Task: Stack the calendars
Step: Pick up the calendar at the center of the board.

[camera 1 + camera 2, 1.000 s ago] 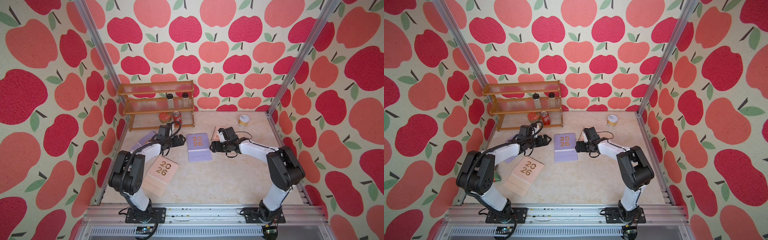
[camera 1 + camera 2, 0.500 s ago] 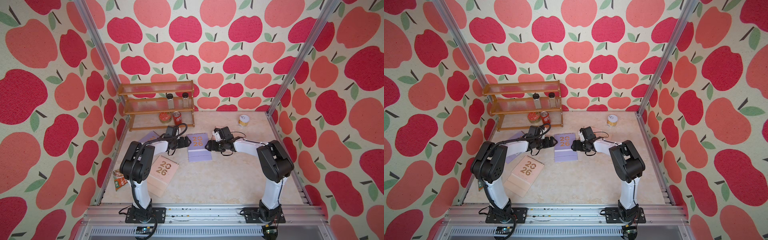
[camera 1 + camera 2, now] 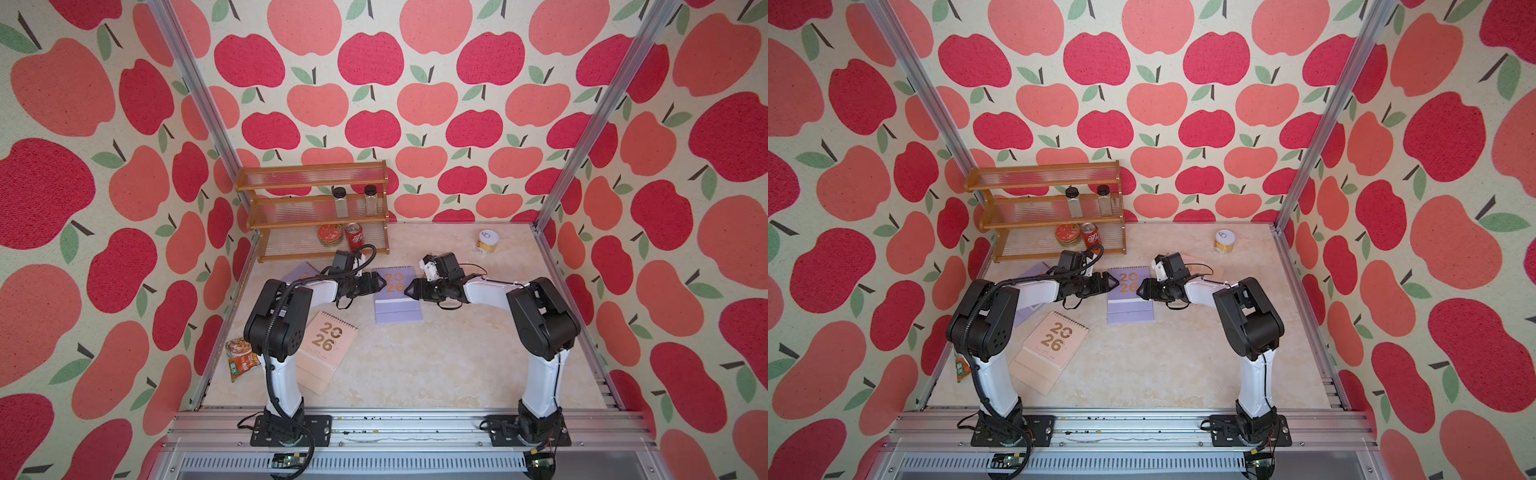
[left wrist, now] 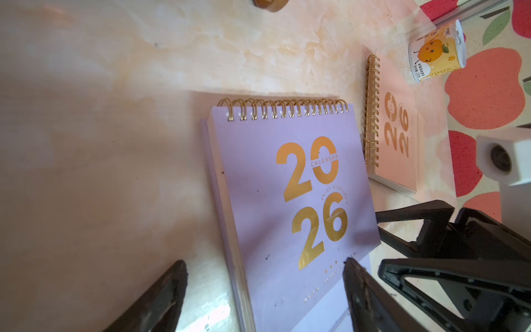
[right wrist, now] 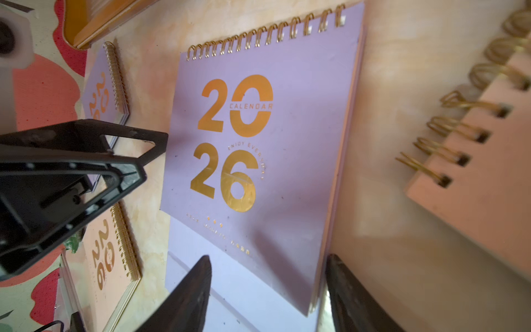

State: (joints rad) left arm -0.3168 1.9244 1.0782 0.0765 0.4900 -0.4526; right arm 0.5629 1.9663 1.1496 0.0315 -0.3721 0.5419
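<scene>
Left gripper [image 3: 1115, 284], right gripper [image 3: 1140, 289] flank lavender calendar [image 3: 1128, 306], 1 per side.

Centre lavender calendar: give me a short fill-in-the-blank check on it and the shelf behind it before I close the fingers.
The lavender calendar lying flat between the two arms carries gold ____ lettering.
The red can stands on the ____ tier of the shelf.
The number of clear jars on the middle tier is ____.
Missing words: 2026; bottom; two.
</scene>
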